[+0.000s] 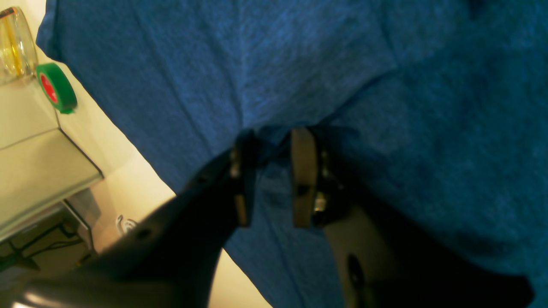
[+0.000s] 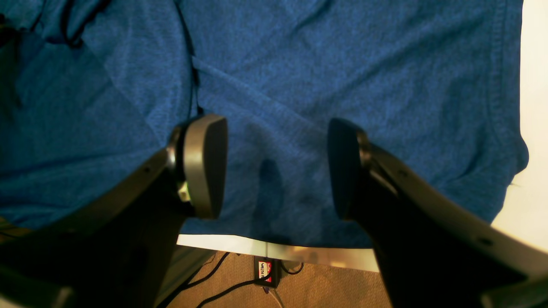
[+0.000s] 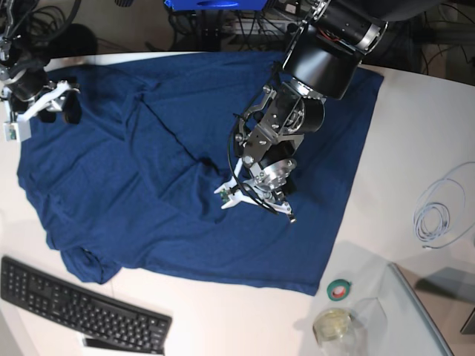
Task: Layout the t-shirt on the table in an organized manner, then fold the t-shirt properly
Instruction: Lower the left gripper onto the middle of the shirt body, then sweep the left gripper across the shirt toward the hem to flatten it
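T-shirt (image 3: pixel 148 170) lay spread over the table (image 3: pixel 415 133), creased in the middle. Left gripper (image 1: pixel 269 141) sat mid-shirt, jaws narrowed with a fold of cloth pinched between them. Right gripper (image 2: pixel 274 169) hovered wide open over the shirt's edge, holding nothing.

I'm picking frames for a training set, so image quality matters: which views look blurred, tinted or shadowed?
Left wrist view: soft, motion-smeared, with a yellow cast on the table; the t-shirt reads bright blue. Right wrist view: sharper, weave visible, a finger shadow on the cloth. Base view: even overhead light, crisp, the t-shirt darker navy, and a white tabletop with patches of glare.
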Robot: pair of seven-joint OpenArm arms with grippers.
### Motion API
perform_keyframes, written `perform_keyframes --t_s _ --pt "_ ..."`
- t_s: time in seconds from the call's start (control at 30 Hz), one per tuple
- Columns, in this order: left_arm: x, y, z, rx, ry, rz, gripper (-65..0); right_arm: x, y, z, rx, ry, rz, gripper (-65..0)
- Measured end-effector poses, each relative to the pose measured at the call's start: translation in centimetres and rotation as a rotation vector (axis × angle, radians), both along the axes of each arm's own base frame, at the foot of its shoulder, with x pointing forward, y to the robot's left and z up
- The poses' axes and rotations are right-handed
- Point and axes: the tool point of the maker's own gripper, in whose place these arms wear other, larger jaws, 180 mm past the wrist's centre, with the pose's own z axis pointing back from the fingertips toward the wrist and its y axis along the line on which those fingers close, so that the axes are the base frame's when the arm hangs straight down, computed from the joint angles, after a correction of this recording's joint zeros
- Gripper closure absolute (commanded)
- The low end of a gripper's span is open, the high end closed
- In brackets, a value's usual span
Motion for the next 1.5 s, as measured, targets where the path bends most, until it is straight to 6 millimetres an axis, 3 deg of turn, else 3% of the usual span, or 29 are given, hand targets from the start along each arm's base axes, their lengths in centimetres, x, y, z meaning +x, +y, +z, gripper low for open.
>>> perform_keyframes --t_s 0.1,0.53,0.77,1.17,1.37,1.5 --pt "0.5 0.1 0.4 0.001 -0.011 0.001 0.0 0.0 0.0 0.0 0.0 0.0 0.0 -34.7" --pt "2.2 -0.1 1.6 -0.031 -0.042 0.033 0.0 0.0 0.0 0.0 0.0 0.0 0.0 -34.7" --pt "6.0 2.6 4.8 -0.094 -0.119 0.179 0.0 0.1 0.0 0.0 0.0 -0.001 0.0 -34.7" --pt "8.8 3.2 7.6 -0.139 -0.18 0.239 0.0 0.1 0.0 0.1 0.002 -0.004 0.0 -34.7" --pt "11.2 2.0 10.0 -0.188 -0.258 0.196 0.0 0.1 0.1 0.1 0.003 -0.004 0.0 -34.7" --pt "11.5 0.8 10.2 -0.234 -0.29 0.179 0.0 0.1 0.0 0.1 0.002 -0.004 0.0 -34.7"
